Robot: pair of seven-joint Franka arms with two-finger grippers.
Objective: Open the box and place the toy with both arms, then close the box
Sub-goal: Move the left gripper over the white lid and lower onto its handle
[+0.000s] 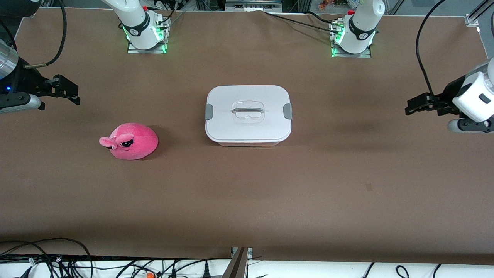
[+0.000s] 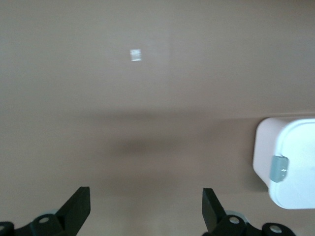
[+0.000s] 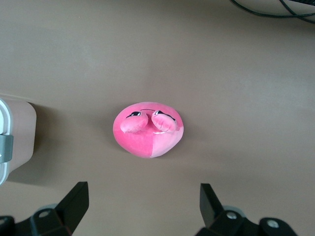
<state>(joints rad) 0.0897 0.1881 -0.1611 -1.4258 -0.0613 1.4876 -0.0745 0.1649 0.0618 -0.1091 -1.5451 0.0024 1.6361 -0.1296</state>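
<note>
Presently, the left arm is moving and the right arm waits, both with nothing held. The right gripper [image 1: 71, 94] hangs over bare table at the right arm's end, its fingers spread wide; the left gripper [image 1: 415, 106] hangs over bare table at the left arm's end, also spread wide. The box [image 1: 248, 114] sits mid-table with its white lid [image 1: 247, 96] on and a grey clip [image 1: 208, 111] at each end. The toy [image 1: 132, 141] lies on the table toward the right arm's end, well apart from the box and slightly nearer the front camera.

Risks, as judged from this layout: the lid is probably latched by both clips, so a pull on the clear handle [image 1: 247, 111] before they are released could lift or drag the whole box. Releasing one clip alone may tip the lid or skid the box along the smooth table. The toy is soft and rounded; a shallow pinch could slip off, and a deep squeeze might spring back and stop the lid from seating.

Hard to make out: whether the clips are actually engaged, and what, if anything, the box contains. Each wrist view shows only one end of the box, cut off at the frame edge. Both arms' upper links run out of the front view.
</note>
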